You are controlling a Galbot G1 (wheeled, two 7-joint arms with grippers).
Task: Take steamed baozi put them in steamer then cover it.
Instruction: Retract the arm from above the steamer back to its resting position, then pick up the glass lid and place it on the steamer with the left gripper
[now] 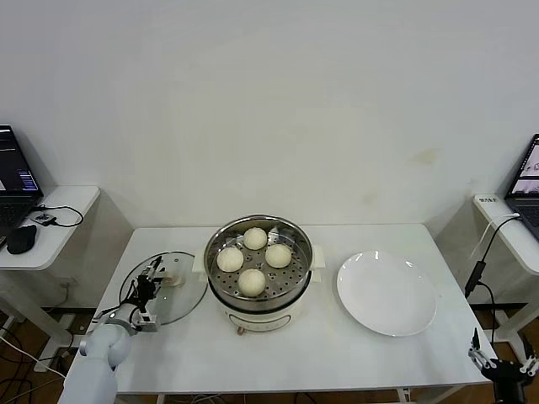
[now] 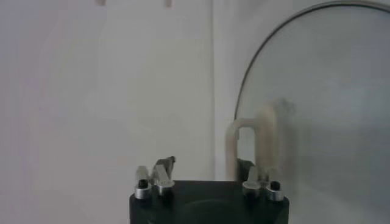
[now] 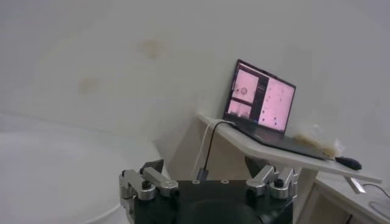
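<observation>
Four cream-white baozi (image 1: 255,238) (image 1: 278,255) (image 1: 230,259) (image 1: 252,281) lie on the perforated tray inside the steel steamer (image 1: 308,257), which stands uncovered on its white base at the table's middle. The glass cover (image 1: 184,296) lies flat on the table to the steamer's left. My left gripper (image 1: 150,284) is open right at the cover's cream handle (image 1: 173,278). In the left wrist view the gripper (image 2: 204,167) is open, with the handle (image 2: 253,143) by one finger (image 2: 245,167) and the glass cover (image 2: 323,91) beyond. My right gripper (image 1: 503,366) is open and empty, low beyond the table's front right corner.
An empty white plate (image 1: 386,293) lies to the right of the steamer. Side desks with laptops stand at the far left (image 1: 13,181) and far right (image 1: 530,181); the right one also shows in the right wrist view (image 3: 259,97). A cable (image 1: 480,269) hangs by the table's right edge.
</observation>
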